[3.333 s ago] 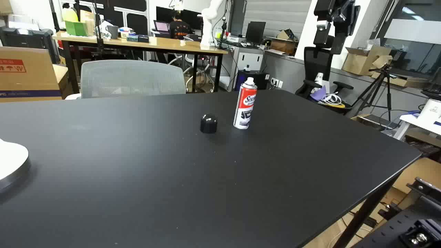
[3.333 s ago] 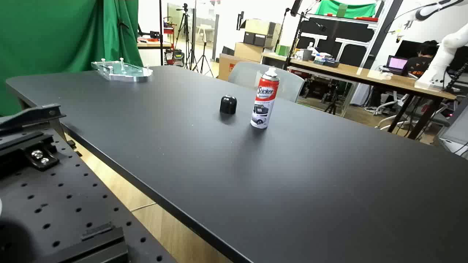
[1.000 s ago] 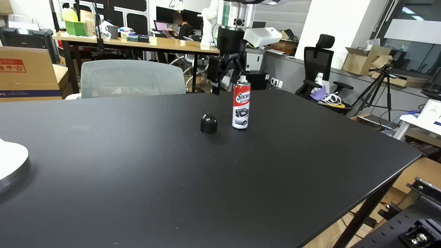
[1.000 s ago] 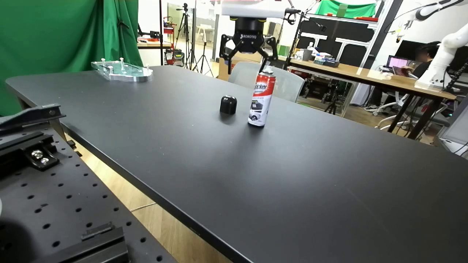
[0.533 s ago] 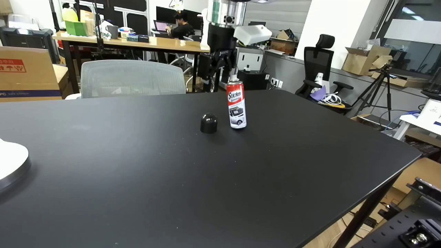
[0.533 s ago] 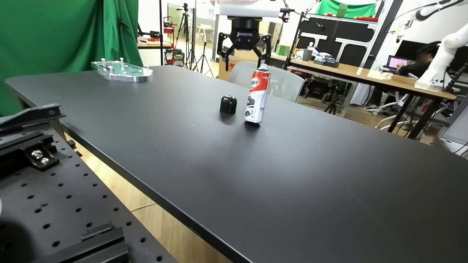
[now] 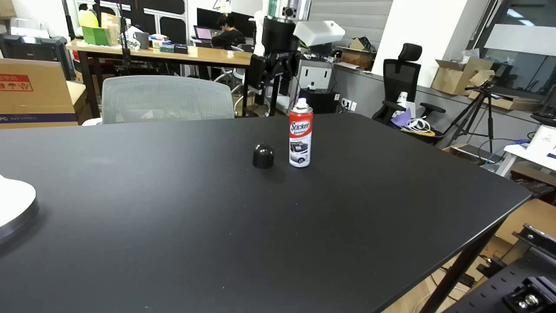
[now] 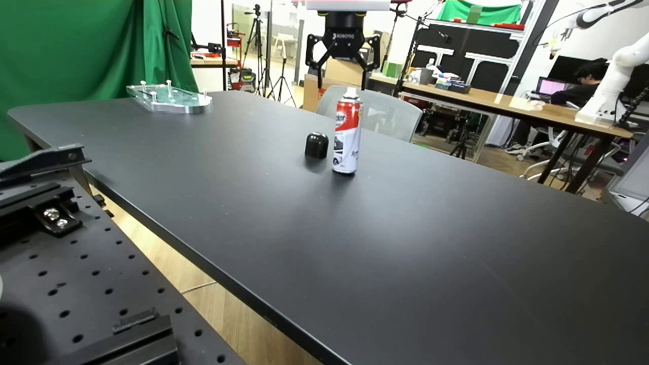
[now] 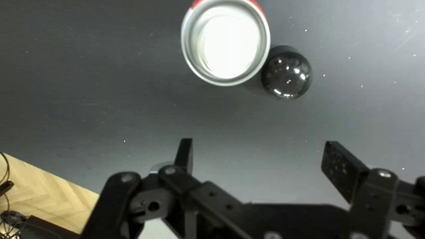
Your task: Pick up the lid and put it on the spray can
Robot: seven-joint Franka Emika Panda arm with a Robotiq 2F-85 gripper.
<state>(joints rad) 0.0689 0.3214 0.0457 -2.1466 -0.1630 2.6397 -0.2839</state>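
The lid [image 7: 263,156], a glossy black domed cap, stands on the black table; it also shows in an exterior view [image 8: 317,145] and the wrist view [image 9: 287,76]. The spray can [image 7: 300,137], white with a red upper label and white nozzle, stands upright close beside it; it also shows in an exterior view [image 8: 347,137]. In the wrist view the can [image 9: 225,43] is seen from its top. My gripper [image 7: 271,98] is open and empty, pointing down above table height, apart from both. Its tips show near nozzle height in an exterior view [image 8: 341,86] and in the wrist view [image 9: 259,141].
A grey mesh chair [image 7: 167,100] stands behind the table [image 7: 173,243]. A white rounded object [image 7: 15,202] lies at the table's edge. A clear plate with white posts [image 8: 172,99] is at the far end. A perforated black mounting plate [image 8: 101,263] adjoins the table.
The arm came in over the table after 3.3 s ago. Since half a second ago the gripper rose slightly, and the can, leaning then, is upright and shifted. The lid has not moved.
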